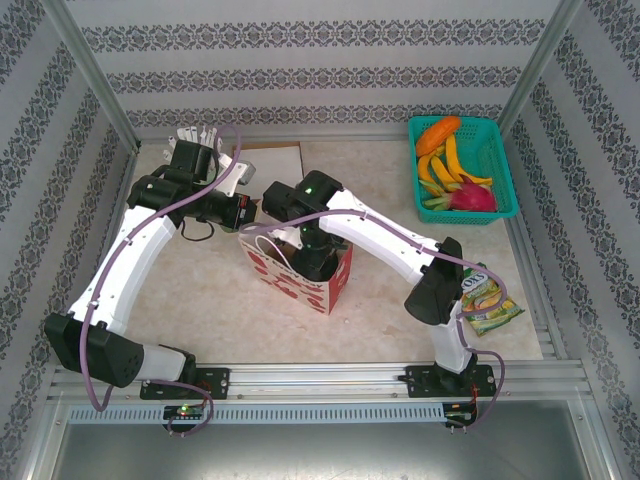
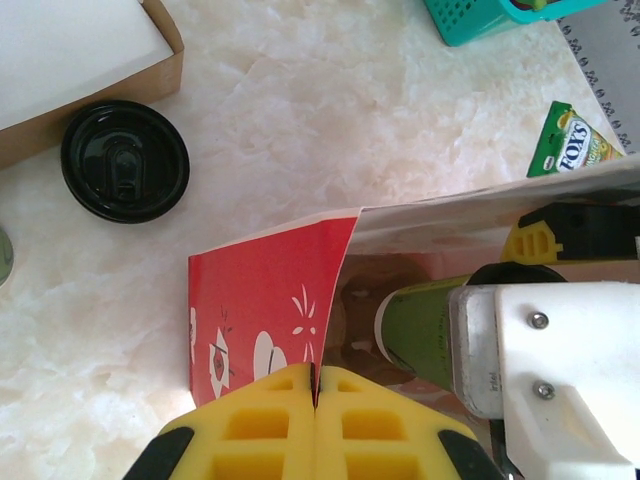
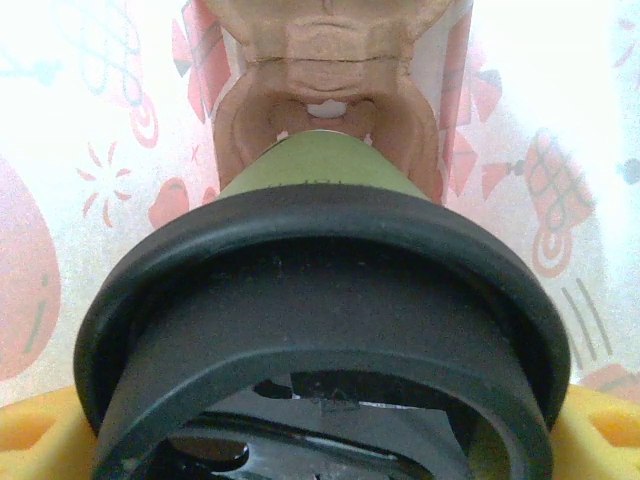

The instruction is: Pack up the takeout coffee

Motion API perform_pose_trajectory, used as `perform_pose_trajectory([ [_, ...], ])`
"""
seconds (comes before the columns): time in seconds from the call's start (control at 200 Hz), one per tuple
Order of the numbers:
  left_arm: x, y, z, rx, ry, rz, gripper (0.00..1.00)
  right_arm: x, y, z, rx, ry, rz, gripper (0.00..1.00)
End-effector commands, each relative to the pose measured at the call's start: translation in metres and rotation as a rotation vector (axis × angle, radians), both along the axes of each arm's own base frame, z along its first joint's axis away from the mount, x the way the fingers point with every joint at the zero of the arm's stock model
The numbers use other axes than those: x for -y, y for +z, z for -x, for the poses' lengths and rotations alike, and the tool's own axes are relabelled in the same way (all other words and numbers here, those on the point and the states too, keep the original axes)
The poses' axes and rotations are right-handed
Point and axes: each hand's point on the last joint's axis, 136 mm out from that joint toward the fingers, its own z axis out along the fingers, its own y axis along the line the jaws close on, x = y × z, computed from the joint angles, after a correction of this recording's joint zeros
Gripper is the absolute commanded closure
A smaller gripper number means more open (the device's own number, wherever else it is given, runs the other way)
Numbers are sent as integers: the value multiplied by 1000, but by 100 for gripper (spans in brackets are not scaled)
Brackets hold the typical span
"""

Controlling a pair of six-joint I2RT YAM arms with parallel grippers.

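Green takeout coffee (image 2: 420, 328) hangs inside bag (image 2: 262, 300), right claw (image 3: 320, 440) pinching it; left claw (image 2: 315, 400) pinches 10 o'clock rim. Next: lower, let go.

Lower edge of the right wrist view cut off the takeout coffee (image 3: 320, 300) — its lid blurred, pads (image 3: 28, 435) of the right pincer (image 3: 320, 435) lay mostly hidden behind it, right arm (image 1: 380, 225) covered the mouth of the paper bag (image 1: 295, 285) from above.

White shells and black joints make up the left arm (image 1: 128, 262) and right arm (image 1: 385, 235), each trailing a purple cable (image 1: 86, 375); yellow grid-pocketed fingers (image 2: 250, 425) (two screws (image 2: 539, 320) at four o'clock).
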Motion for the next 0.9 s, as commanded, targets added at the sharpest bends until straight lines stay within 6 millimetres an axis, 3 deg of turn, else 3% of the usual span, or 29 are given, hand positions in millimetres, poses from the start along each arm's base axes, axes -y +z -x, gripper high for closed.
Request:
perform_pose_trajectory([
  [0.0, 0, 12, 2, 25, -15, 26, 100, 12, -6, 5, -40, 11, 57, 41],
  [0.894, -1, 12, 3, 38, -8, 31, 100, 13, -22, -5, -26, 23, 61, 39],
])
